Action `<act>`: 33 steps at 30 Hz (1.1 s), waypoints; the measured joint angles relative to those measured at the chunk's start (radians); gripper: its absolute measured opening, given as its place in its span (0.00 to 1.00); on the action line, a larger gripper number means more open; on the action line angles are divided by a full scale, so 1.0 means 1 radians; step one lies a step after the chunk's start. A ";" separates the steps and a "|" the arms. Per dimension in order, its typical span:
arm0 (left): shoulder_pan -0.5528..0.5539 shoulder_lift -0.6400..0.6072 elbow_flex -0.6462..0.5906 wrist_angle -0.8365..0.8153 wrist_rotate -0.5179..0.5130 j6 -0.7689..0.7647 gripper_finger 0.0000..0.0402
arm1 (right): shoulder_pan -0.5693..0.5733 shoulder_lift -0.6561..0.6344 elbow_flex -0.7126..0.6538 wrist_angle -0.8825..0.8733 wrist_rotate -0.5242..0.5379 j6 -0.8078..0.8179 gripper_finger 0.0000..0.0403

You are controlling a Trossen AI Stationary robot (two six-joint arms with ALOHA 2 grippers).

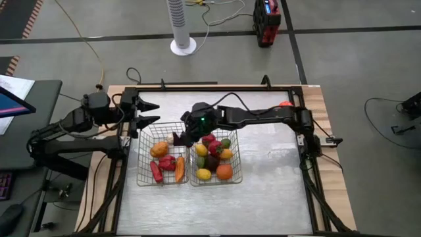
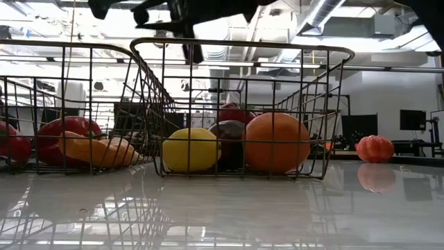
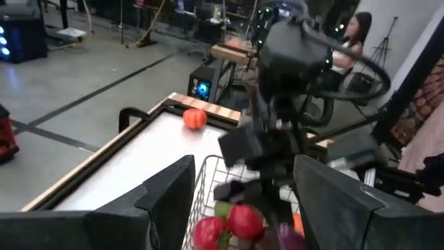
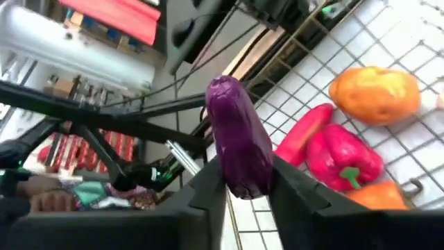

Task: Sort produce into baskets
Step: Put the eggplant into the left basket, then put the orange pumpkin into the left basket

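Two wire baskets stand side by side mid-table, the left basket (image 1: 141, 158) and the right basket (image 1: 238, 164), both holding produce. The left one holds an orange-yellow pepper (image 4: 374, 94), a red chili (image 4: 305, 132), a red pepper (image 4: 343, 156) and a long orange pepper. My right gripper (image 1: 180, 137) reaches in from the table's right and is shut on a purple eggplant (image 4: 236, 132) above the left basket's far right corner. My left gripper (image 1: 152, 112) waits open, raised beyond the left basket's far left corner, with nothing between its fingers (image 3: 166, 194). My right gripper pinches the eggplant between its two fingers (image 4: 208, 191) at one end (image 4: 246, 182). The rest of the eggplant sticks out past the fingertips. The fingers come from the table's right, slanting a little downward. The eggplant is lifted clear above the left basket.
A red-orange tomato-like piece (image 1: 285, 104) lies alone at the table's far right corner. The right arm (image 1: 263, 115) stretches over the right basket's far side. A person (image 3: 354, 35) sits beyond the table. Bare tabletop lies right of and in front of the baskets.
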 joint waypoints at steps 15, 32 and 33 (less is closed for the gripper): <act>0.000 0.000 0.000 -0.022 -0.016 0.002 0.58 | -0.126 -0.027 0.033 -0.446 -0.053 -0.075 0.78; 0.000 0.003 0.000 -0.059 -0.087 -0.006 0.58 | -0.440 -0.410 -0.097 -1.249 0.498 -0.341 0.75; 0.000 0.003 0.000 -0.059 -0.089 -0.009 0.58 | -0.465 -0.423 -0.119 -1.261 0.512 -0.341 0.75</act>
